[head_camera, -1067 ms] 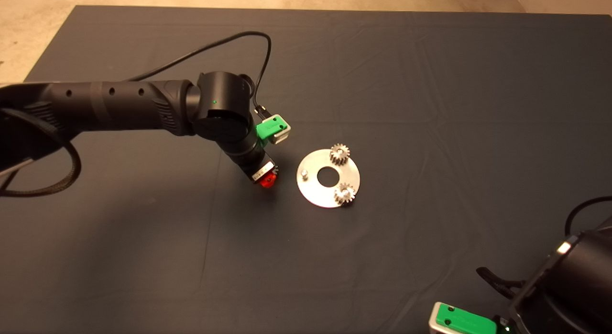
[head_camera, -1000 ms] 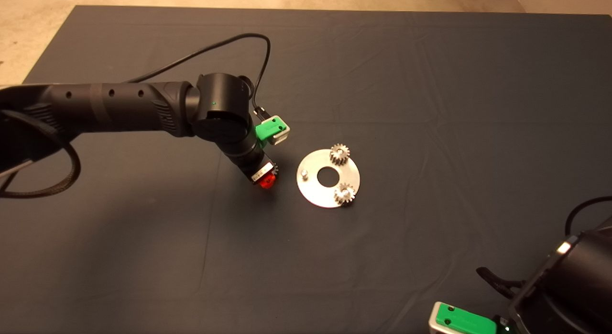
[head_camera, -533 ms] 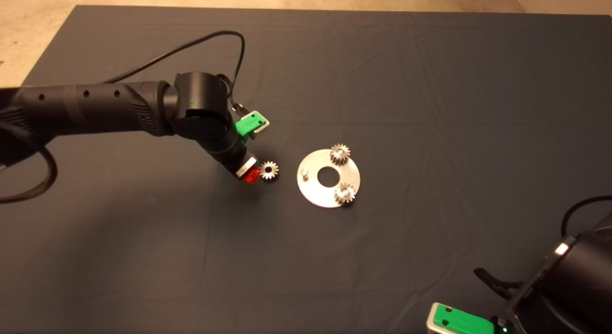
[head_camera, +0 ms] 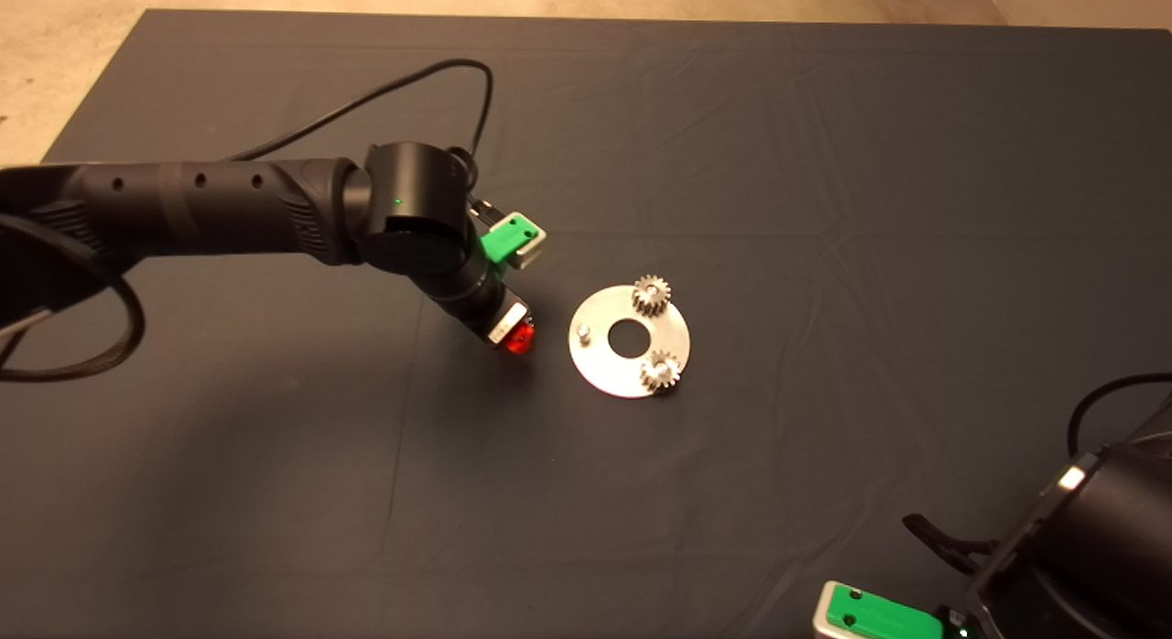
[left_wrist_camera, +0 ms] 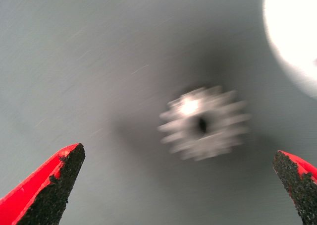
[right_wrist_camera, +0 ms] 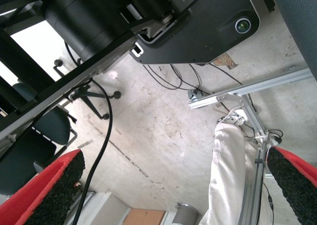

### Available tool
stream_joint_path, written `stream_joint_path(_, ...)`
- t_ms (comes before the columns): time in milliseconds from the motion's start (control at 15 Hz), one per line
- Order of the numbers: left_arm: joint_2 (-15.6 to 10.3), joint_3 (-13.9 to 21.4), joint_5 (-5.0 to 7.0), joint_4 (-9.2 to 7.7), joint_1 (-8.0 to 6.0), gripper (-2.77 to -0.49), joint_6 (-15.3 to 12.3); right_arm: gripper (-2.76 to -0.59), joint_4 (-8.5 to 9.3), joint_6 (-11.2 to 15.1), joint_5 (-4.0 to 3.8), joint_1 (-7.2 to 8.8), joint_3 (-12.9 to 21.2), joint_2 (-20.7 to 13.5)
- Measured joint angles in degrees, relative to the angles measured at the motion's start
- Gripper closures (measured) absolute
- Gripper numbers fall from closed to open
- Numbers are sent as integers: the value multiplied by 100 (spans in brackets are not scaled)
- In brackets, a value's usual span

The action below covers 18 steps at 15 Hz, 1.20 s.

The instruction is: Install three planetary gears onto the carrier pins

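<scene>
The left gripper point(head_camera: 520, 339) hangs low over the dark mat point(head_camera: 824, 163) just left of the carrier disc point(head_camera: 600, 369), fingers point(left_wrist_camera: 49, 190) spread wide around the loose third planetary gear point(left_wrist_camera: 203, 123), not touching it. Two gears point(head_camera: 651, 295) sit on pins — one carrier pin point(head_camera: 583, 330) stands bare. The right gripper point(right_wrist_camera: 173, 195) waits parked at the lower right, open.

I'm seeing dull silver-grey planetary gears point(head_camera: 651, 295) sitting on a shiny silver disc point(head_camera: 609, 369), at about three o'clock from my left gripper point(head_camera: 518, 338), which is showing red fingers point(left_wrist_camera: 47, 188) with speckled black pads and a black body with a green camera mount; the mat point(head_camera: 824, 163) is looking dark slate, the right gripper point(right_wrist_camera: 173, 195) red and black too
</scene>
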Motion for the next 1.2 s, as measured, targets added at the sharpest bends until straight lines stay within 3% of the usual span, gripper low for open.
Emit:
stream_joint_path(133,11,116,-13,0,0,-275,-237,-273,-2,0,-10,-2,0,-1)
stream_joint_path(400,-35,182,2,41,2,-275,-314,-273,-1,0,-7,-2,0,-1)
stream_joint_path(667,-70,291,-17,384,2,-275,-489,-273,-2,0,-5,0,0,-1)
stream_joint_path(867,-96,291,-292,430,2,-275,-571,-273,-2,0,-5,1,0,-1)
stream_joint_path(1200,-168,320,-328,668,62,-275,-661,-273,-2,45,-6,2,0,2)
